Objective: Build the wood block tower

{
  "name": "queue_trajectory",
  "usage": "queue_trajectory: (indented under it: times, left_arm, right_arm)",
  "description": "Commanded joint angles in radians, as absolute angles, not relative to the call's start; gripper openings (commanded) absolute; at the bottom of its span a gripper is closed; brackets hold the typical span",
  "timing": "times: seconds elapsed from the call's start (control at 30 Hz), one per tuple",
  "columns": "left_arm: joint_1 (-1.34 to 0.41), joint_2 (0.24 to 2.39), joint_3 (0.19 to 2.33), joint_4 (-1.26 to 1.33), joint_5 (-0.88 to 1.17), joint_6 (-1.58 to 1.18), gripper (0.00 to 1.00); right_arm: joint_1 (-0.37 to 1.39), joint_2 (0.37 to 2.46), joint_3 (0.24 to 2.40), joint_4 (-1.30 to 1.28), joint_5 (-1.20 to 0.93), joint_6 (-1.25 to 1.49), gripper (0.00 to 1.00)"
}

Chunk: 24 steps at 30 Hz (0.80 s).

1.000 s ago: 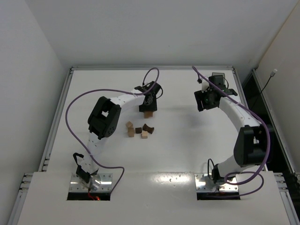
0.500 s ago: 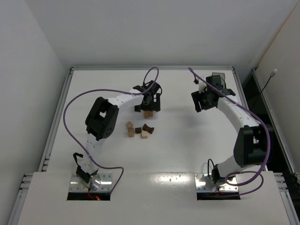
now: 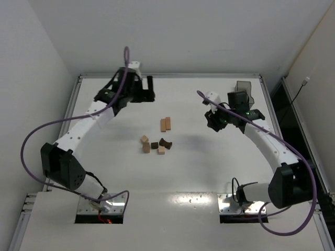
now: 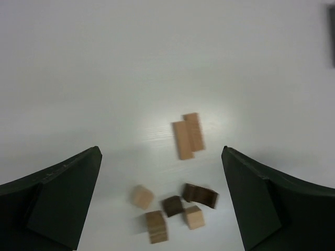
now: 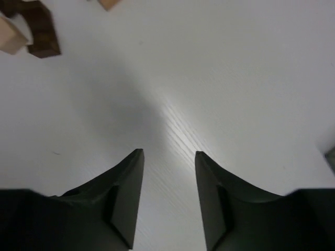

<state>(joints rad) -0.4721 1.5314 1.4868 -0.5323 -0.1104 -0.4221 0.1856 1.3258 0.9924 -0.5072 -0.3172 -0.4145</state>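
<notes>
L pincer point(image 3: 149, 90) is held wide open, empty, slightly left of centre over tabletop point(image 3: 209, 167). R pincer point(image 5: 167, 152) is parted, nothing gripped. Wood block tower point(image 3: 166, 124) is seen mid-tabletop as 2 tan pieces laid side by side; loose blocks point(image 3: 155, 145) just nearer.

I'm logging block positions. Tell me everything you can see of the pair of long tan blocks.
The pair of long blocks is two light tan, wooden-looking bars lying flat on the white table, side by side, touching along their long sides and slightly offset lengthwise. It sits beyond the pile of small blocks, apart from it. Nothing else touches it.
</notes>
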Motion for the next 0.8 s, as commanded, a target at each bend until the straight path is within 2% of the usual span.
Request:
queue_trajectory:
  times: [0.0,0.13,0.27,0.5,0.77]
  left_arm:
    - [-0.256,1.522,1.391,-0.552,-0.046,-0.390,0.98]
    - [-0.063,1.500,1.313,-0.537,0.125,-0.381,0.98]
    - [0.060,1.491,1.272,-0.526,0.247,-0.380,0.98]
    - [0.172,1.511,1.238,-0.508,0.374,-0.390,0.98]
    - [0.193,1.529,1.238,-0.499,0.428,-0.410,0.98]
  right_arm:
    - [0.261,1.366,1.028,-0.462,-0.543,-0.506,0.38]
    - [0.401,1.497,1.123,-0.506,-0.598,-0.521,0.15]
    - [0.515,1.601,1.202,-0.517,-0.611,-0.555,0.02]
    - [0.603,1.865,1.388,-0.601,-0.612,-0.646,0.00]
    - [0.644,2.009,1.506,-0.624,-0.555,-0.667,0.00]
